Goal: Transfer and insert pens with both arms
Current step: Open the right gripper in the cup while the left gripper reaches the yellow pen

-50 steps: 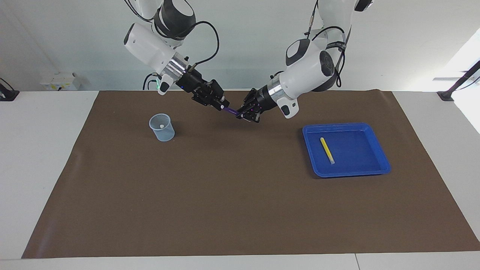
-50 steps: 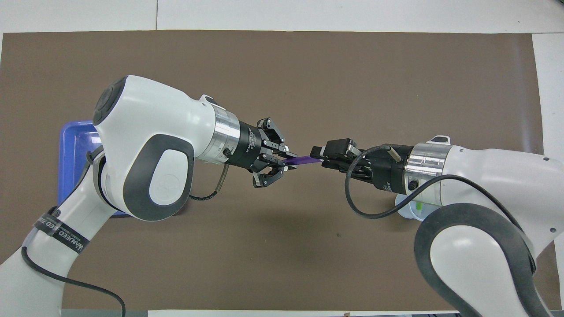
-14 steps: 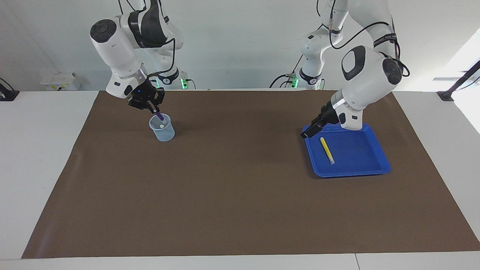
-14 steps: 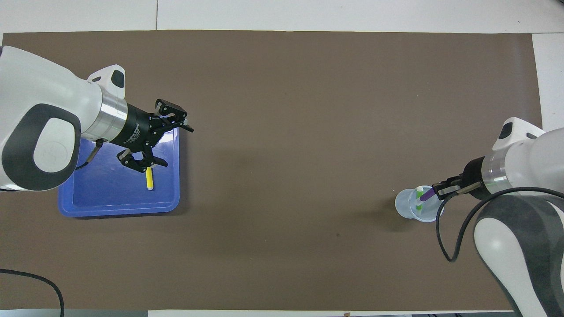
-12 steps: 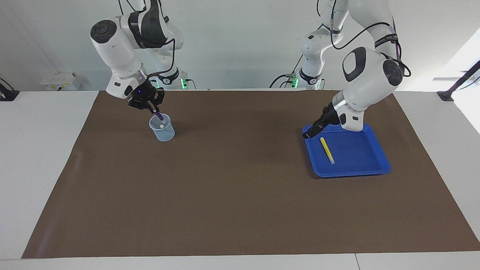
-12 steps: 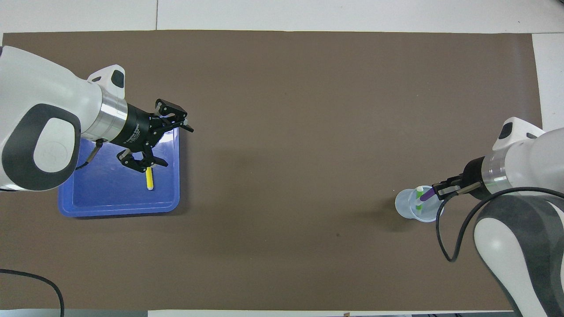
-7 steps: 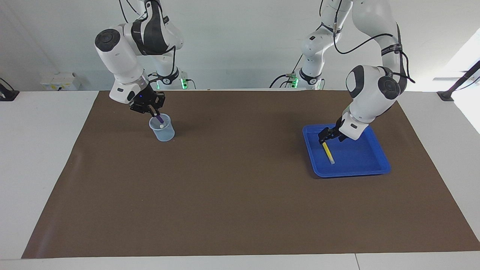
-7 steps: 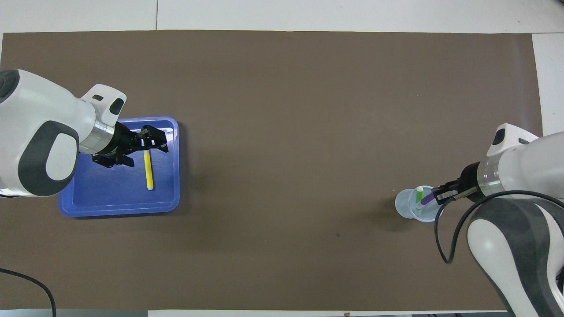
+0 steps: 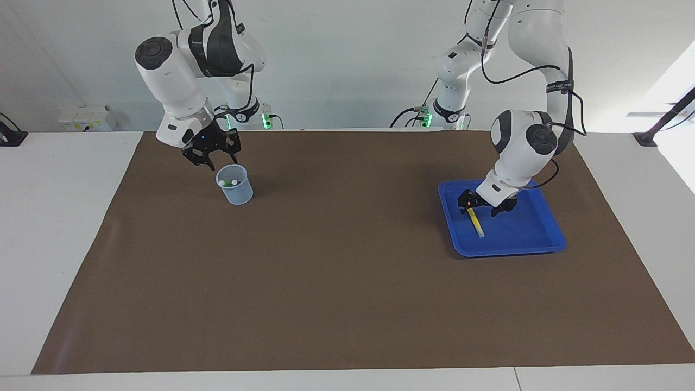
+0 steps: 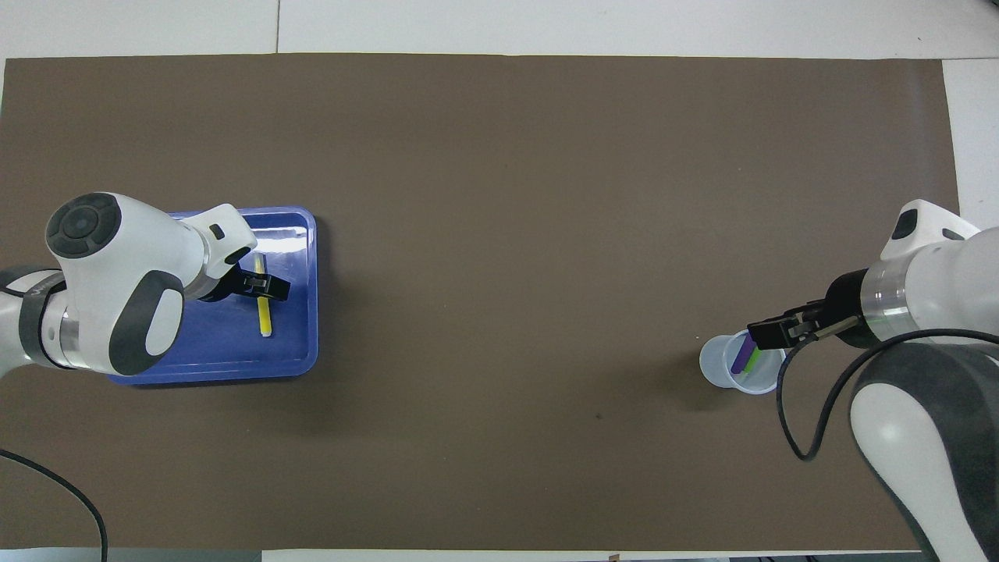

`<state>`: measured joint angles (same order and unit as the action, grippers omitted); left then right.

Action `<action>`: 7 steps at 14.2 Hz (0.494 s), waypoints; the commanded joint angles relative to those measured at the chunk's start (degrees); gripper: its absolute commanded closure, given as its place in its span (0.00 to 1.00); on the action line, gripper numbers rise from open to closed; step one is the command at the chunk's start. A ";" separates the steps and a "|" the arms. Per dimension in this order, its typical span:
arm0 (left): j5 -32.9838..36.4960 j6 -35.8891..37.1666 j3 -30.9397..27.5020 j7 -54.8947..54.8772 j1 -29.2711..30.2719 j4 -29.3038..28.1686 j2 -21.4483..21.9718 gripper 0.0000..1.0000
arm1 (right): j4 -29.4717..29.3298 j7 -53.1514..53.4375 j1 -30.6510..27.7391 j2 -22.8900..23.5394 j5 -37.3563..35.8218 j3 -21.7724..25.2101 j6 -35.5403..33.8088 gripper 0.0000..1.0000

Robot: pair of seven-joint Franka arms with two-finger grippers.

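Pens, purple [image 10: 741, 353] and green [image 10: 754, 359], lean in the cup [image 9: 239, 193] just under our right hand [image 9: 214, 157], which is spread wide and empty; a careless lift could clip the rim. The yellow pen [image 9: 476, 224] lies under our left hand [image 9: 486, 205], also wide; the tray [image 9: 543, 239] wall crowds it, while the desk [image 9: 347, 271] between the hands is open.

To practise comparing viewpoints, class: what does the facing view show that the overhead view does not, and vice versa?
Only facing: the arms' bases with green lights. Only overhead: the purple pen and green pen leaning inside the clear cup. Both: the yellow pen lying in the blue tray, the open left pincer over it.
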<state>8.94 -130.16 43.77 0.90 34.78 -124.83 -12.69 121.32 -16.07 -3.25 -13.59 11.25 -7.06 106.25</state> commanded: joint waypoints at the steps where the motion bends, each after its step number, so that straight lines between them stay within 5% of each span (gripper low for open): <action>1: 1.61 -2.29 0.09 -0.72 0.29 0.03 -1.02 0.00 | -3.46 4.97 -0.27 1.37 8.32 -0.33 -1.84 0.05; 5: 1.69 -3.43 0.09 -0.55 0.12 0.29 -2.16 0.00 | -3.46 15.97 0.43 1.20 18.35 -0.76 -0.96 0.02; 7: 1.69 -3.70 0.09 -0.55 0.12 0.29 -2.25 0.08 | -3.11 19.66 0.35 1.02 24.40 -1.56 0.61 0.00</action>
<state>9.25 -132.66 43.83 0.72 34.77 -124.78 -14.10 118.62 -0.42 -2.59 -12.95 30.80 -7.86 105.77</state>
